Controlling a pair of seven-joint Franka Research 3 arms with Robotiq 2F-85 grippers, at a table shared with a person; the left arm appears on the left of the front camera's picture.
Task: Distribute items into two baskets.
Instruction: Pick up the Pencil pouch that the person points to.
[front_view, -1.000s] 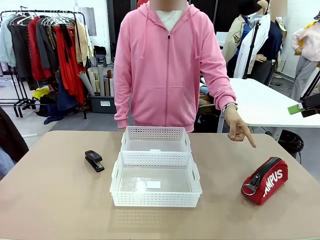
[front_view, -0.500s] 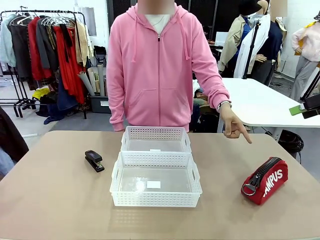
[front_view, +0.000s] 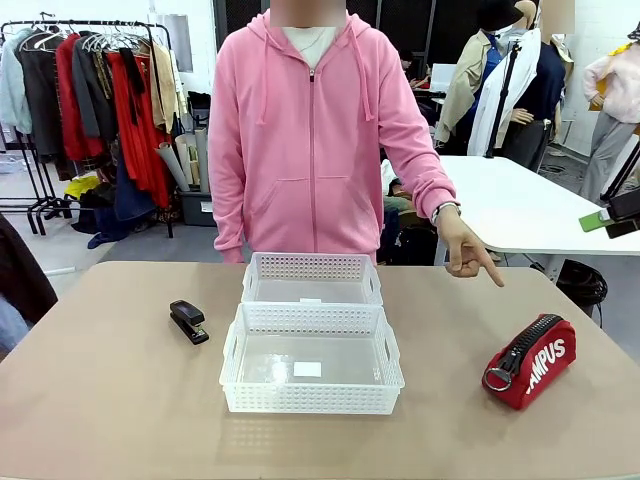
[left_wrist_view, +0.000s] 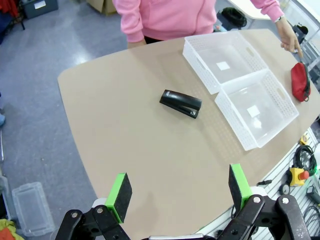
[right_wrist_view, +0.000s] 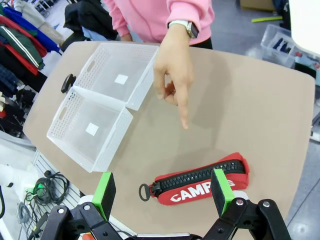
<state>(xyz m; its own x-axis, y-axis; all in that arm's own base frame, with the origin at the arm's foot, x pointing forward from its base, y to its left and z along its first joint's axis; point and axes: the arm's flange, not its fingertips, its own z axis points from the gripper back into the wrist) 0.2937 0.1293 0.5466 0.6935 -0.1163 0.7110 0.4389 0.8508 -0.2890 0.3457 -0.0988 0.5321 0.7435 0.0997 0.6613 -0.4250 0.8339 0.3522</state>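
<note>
A tan table (front_view: 110, 400) holds two white lattice-rimmed plastic baskets touching at centre: larger basket (front_view: 312, 400) nearest the robot, smaller basket (front_view: 312, 266) behind. Red zippered "CAMPUS" pouch (front_view: 530, 362) lies right, a person's hand (front_view: 466, 252) pointing one finger toward it; small black stapler (front_view: 188, 321) left. Left gripper (left_wrist_view: 179, 186) and right gripper (right_wrist_view: 162, 192) hover spread wide, empty.

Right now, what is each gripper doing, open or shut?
Left black green-padded gripper: open, holding nothing.
Right black green-padded gripper: open, holding nothing.
</note>
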